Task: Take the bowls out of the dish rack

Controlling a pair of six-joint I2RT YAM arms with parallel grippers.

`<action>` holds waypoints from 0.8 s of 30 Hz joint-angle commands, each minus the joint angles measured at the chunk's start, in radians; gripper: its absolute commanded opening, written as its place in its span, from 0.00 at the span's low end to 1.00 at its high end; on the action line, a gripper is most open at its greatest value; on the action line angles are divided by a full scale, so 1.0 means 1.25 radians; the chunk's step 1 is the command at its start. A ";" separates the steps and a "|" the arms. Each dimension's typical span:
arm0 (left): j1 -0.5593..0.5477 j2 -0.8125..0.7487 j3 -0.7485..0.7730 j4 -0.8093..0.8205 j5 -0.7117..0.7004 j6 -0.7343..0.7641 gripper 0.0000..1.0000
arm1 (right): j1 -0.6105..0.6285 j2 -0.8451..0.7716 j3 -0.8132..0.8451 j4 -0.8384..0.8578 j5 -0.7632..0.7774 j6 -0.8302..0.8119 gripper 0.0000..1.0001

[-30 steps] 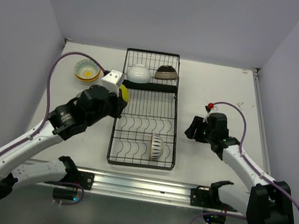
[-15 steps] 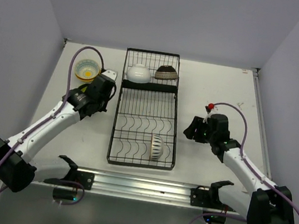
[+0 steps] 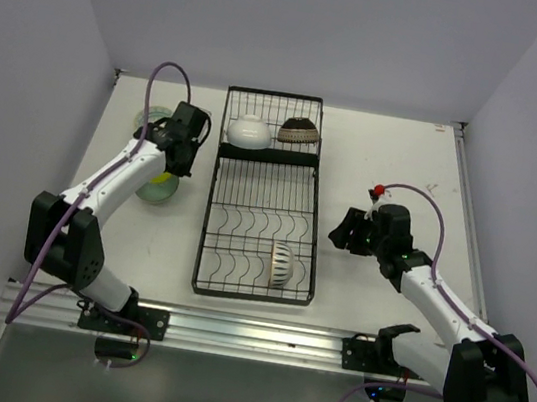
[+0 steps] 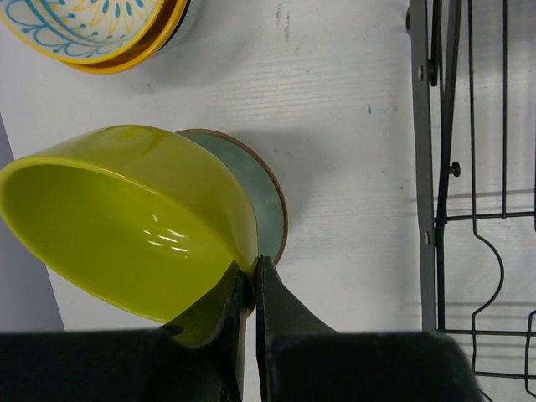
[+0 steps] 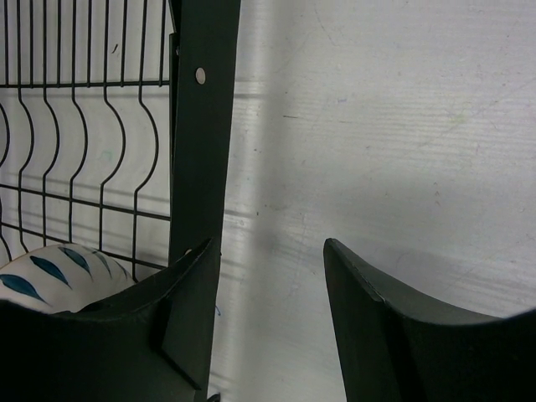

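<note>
Left gripper clamped on yellow-green bowl rim, over pale green bowl beside dish rack. Next, likely: lower, release. Right gripper parted, empty.

Plain yellow-green bowl; pale green bowl with brown rim; orange bowl patterned blue inside; black dish rack.
</note>
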 commanded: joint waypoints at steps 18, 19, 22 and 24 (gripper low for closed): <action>0.019 0.089 -0.026 0.008 -0.087 0.001 0.00 | 0.004 0.004 0.010 0.024 -0.004 -0.005 0.57; 0.019 0.088 -0.029 0.011 -0.087 -0.003 0.01 | 0.004 0.004 0.011 0.024 -0.004 -0.005 0.57; 0.019 0.087 -0.037 0.011 -0.087 -0.010 0.10 | 0.004 0.007 0.011 0.022 -0.002 -0.005 0.58; 0.020 0.083 -0.045 0.012 -0.088 -0.013 0.12 | 0.004 0.007 0.010 0.021 -0.004 -0.003 0.58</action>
